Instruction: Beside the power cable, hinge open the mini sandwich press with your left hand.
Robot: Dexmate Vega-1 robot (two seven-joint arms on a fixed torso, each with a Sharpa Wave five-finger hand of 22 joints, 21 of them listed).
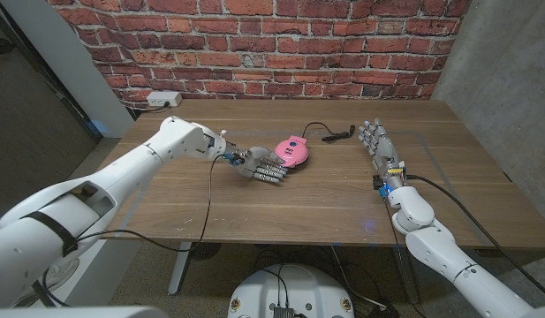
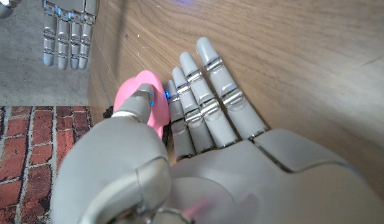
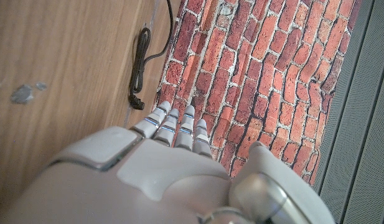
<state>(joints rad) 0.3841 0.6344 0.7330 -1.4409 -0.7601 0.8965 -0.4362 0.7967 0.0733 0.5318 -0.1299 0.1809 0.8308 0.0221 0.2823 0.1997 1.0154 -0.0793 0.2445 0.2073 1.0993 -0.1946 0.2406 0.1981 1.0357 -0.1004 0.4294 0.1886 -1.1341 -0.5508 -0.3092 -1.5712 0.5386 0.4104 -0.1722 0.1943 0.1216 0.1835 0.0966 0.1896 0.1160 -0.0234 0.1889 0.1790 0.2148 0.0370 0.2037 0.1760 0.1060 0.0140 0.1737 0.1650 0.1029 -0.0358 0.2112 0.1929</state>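
Observation:
The pink round mini sandwich press [image 1: 292,149] sits closed at the middle of the wooden table [image 1: 254,212], and it shows as a pink disc [image 2: 155,107] in the left wrist view. Its black power cable [image 1: 330,135] lies coiled just beyond it to the right, seen again [image 3: 140,65] in the right wrist view. My left hand [image 1: 260,166] is at the press's near-left side with fingers [image 2: 207,93] stretched out straight and nothing held. The thumb tip [image 2: 140,98] lies right before the press; contact cannot be told. My right hand [image 1: 376,143] stands apart at the right, fingers [image 3: 177,129] straight.
A white socket box [image 1: 163,99] sits at the table's far left corner. A red brick wall [image 1: 281,44] rises behind the table. The right hand [image 2: 66,34] also shows across the table in the left wrist view.

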